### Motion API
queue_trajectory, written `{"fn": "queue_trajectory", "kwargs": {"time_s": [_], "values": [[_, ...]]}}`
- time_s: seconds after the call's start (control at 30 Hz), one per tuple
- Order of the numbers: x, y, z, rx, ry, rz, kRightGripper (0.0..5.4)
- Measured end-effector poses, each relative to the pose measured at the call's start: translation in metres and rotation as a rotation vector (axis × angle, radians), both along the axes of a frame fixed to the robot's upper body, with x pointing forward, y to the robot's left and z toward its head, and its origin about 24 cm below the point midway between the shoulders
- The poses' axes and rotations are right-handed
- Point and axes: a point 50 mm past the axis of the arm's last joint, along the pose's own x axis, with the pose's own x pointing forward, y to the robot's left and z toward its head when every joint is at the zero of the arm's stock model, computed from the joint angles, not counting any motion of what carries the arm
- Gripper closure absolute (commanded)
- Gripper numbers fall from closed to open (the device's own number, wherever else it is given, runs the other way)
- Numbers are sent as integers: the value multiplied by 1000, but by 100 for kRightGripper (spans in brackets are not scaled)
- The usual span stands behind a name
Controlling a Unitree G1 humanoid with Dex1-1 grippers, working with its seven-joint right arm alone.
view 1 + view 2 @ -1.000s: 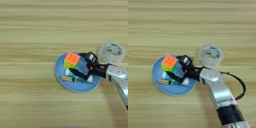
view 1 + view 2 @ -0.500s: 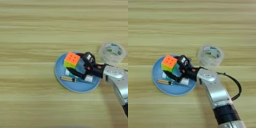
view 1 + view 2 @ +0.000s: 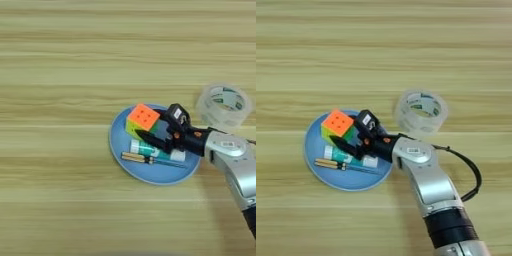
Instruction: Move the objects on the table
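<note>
Gripper [image 3: 353, 137] sat over the blue plate [image 3: 341, 181], fingers closing around the cube [image 3: 337, 125], glue stick [image 3: 351, 157] lengthwise just below.

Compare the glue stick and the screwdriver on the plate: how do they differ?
The glue stick is thick, white with a teal label; the screwdriver is thin, with a yellowish handle and a dark shaft. The glue stick lies further from the robot, right under the black fingers of the right gripper; the screwdriver lies nearer the front rim, clear of them. Both lie flat, roughly parallel, on the blue plate.
</note>
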Motion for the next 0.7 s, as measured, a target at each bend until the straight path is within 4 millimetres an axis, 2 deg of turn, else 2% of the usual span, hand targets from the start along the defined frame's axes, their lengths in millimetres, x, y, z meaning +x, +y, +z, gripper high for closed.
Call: {"fn": "queue_trajectory", "kwargs": {"time_s": [0.3,0.57,0.7], "values": [[2,-1,3,34,-12,-23,207],[17,-3,33,172,-143,-119,207],[28,-12,40,206,-194,-240,207]]}}
